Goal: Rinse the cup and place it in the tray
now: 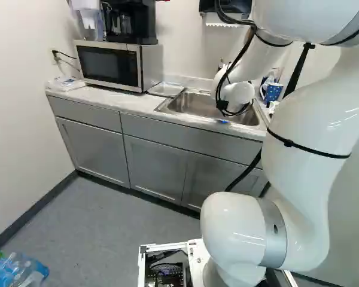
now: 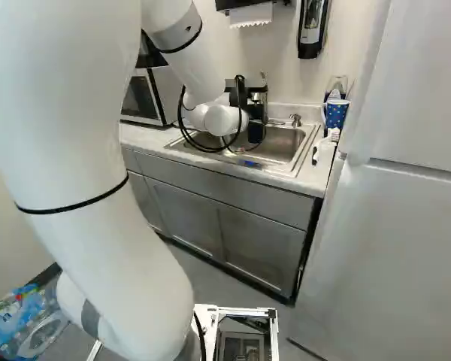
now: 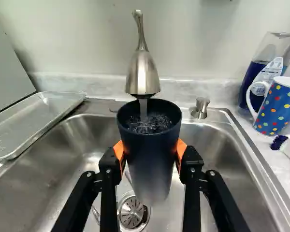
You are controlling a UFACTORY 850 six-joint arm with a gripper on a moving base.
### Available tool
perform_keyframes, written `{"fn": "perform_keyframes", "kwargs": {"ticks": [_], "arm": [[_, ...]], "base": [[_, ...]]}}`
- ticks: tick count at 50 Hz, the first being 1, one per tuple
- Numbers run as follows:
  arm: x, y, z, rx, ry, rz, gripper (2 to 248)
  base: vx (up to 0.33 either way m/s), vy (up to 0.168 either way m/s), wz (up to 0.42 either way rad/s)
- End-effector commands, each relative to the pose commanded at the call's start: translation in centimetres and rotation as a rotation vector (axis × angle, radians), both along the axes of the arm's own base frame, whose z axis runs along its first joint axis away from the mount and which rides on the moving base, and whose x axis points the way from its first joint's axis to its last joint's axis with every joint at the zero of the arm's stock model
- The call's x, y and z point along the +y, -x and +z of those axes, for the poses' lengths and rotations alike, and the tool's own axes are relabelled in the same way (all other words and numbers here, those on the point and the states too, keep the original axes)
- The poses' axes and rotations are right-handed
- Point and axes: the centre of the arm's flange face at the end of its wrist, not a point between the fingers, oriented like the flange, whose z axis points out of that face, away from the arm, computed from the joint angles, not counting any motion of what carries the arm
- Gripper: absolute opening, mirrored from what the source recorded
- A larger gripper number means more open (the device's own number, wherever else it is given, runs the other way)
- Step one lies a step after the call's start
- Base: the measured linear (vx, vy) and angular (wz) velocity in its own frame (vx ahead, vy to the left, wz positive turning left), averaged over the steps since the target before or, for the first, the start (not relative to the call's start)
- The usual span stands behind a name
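"Where's the cup [image 3: 152, 145]?"

"In the wrist view it's upright between the two fingers of the gripper [image 2: 253, 126], over the sink [image 3: 222, 140], dark at its mouth and paler lower down. Both orange pads [image 3: 181, 151] press its sides, so it's clamped."

"Anything over it?"

"The faucet [image 3: 143, 72] hangs right above its mouth, with water [image 3: 143, 107] running in and bubbling inside. The drain [image 3: 131, 212] is down in the basin, past the cup's lower end."

"And the tray [image 1: 166, 89]?"

"Near the upper middle of the left base view, between the microwave [image 1: 110, 64] and the basin. The sink's raised rim [image 3: 82, 112] lies between it and the cup."

"What crowds the other side?"

"A dotted mug [image 3: 279, 107], with a pitcher [image 3: 253, 79] just behind it and a brush [image 3: 279, 142] near its foot. A short metal knob [image 3: 201, 108] stands on the back rim, between faucet and mug."

"What about the arm [image 1: 305, 143]?"

"It fills the right of the left base view and covers part of the counter. Black cables [image 2: 186, 124] loop about its wrist, upper middle of the right base view. A white refrigerator [image 2: 398, 241] takes up that view's right side."
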Motion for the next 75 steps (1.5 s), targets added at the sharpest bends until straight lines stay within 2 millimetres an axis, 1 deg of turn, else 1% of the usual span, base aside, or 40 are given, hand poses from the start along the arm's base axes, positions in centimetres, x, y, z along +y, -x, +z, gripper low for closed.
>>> {"fn": "perform_keyframes", "kwargs": {"ticks": [12, 49, 60, 75], "arm": [[1.1, -0.3, 0.0, 0.0, 0.0, 0.021, 122], [6.6, -2.1, 0.0, -0.001, 0.0, 0.13, 122], [8.3, -2.9, 0.0, -0.003, 0.001, 0.163, 122], [10.2, -4.5, 1.1, -0.029, 0.006, 0.202, 122]], "base": [[0.0, 0.0, 0.0], [0.0, 0.0, 0.0], [0.0, 0.0, 0.0], [0.0, 0.0, 0.0]]}}
